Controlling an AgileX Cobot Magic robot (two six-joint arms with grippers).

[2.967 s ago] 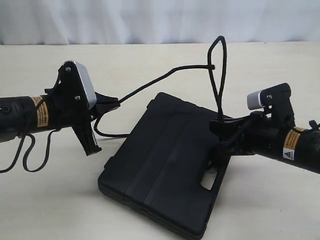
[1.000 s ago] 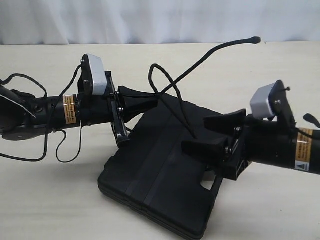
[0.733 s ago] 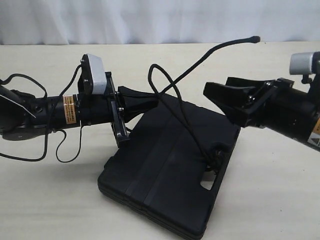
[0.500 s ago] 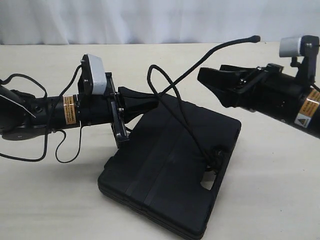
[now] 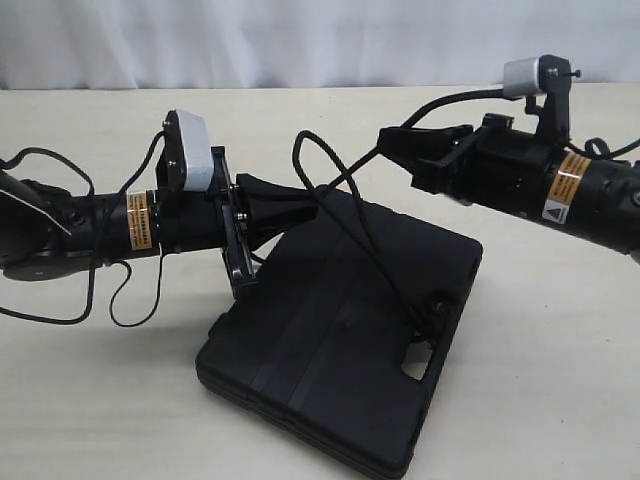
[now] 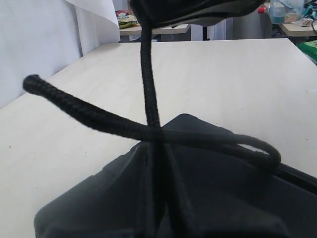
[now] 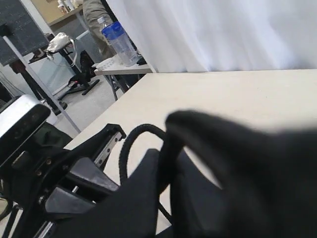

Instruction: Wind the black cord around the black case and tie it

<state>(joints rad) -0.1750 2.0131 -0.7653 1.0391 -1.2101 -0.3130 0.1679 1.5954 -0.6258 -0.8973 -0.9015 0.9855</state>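
The black case point(image 5: 320, 350) lies flat on the table, its handle slot toward the right. The black cord point(image 5: 370, 245) runs from that slot up across the lid and loops above my left gripper point(image 5: 308, 203), which is just opening around it over the case's far corner. Another strand rises to the right and passes between the fingers of my right gripper point(image 5: 400, 152), which is shut on it above the case. In the left wrist view the cord point(image 6: 99, 116) crosses itself at the fingertips point(image 6: 159, 141). The right wrist view shows the cord point(image 7: 130, 144) curving ahead of the shut fingers point(image 7: 148, 188).
The left arm's thin cables point(image 5: 60, 300) hang in loops over the table point(image 5: 540, 380) at the left. A white curtain point(image 5: 320, 40) closes off the back. The left arm point(image 7: 49, 173) fills the lower corner of the right wrist view, and a water bottle point(image 7: 119, 42) stands on a far desk.
My right gripper has left the cord at the handle slot, lifted and moved to the rising strand behind the case. The left gripper has moved too, just opening around the cord.
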